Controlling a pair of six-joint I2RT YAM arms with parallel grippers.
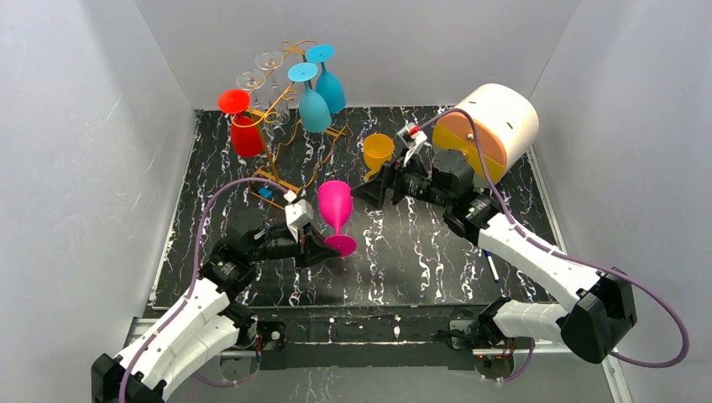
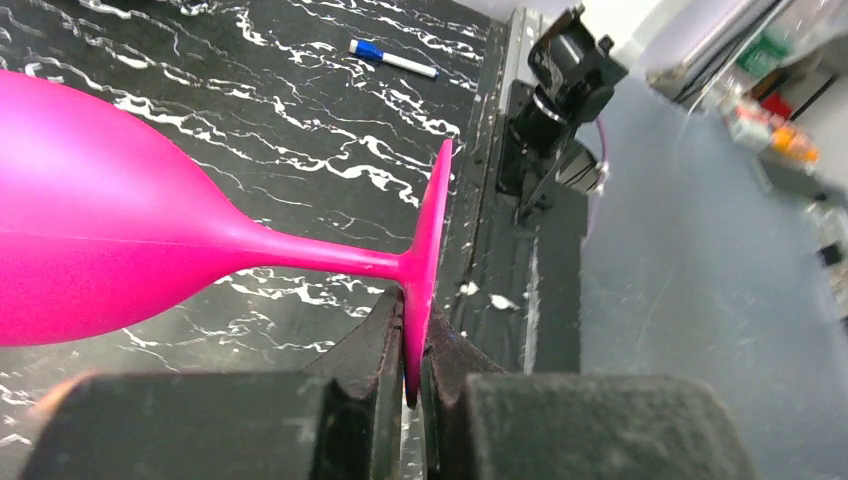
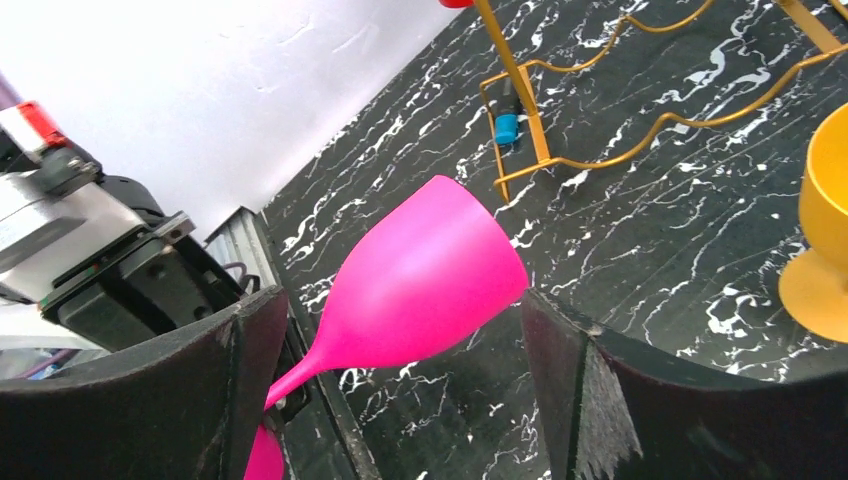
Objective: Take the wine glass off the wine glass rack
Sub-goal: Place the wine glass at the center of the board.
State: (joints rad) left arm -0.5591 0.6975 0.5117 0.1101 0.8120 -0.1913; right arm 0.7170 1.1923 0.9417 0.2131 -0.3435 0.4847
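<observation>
In left pincer (image 2: 413, 320), wine glass (image 2: 110, 230) foot edge.

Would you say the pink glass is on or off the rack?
Off: left pincer holds the pink glass by its foot, clear of the rack.

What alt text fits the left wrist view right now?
The left gripper is shut on the edge of the pink glass's foot, with the stem running across the picture to the bowl at the left. Behind it are the black marbled table and a blue-capped pen.
</observation>
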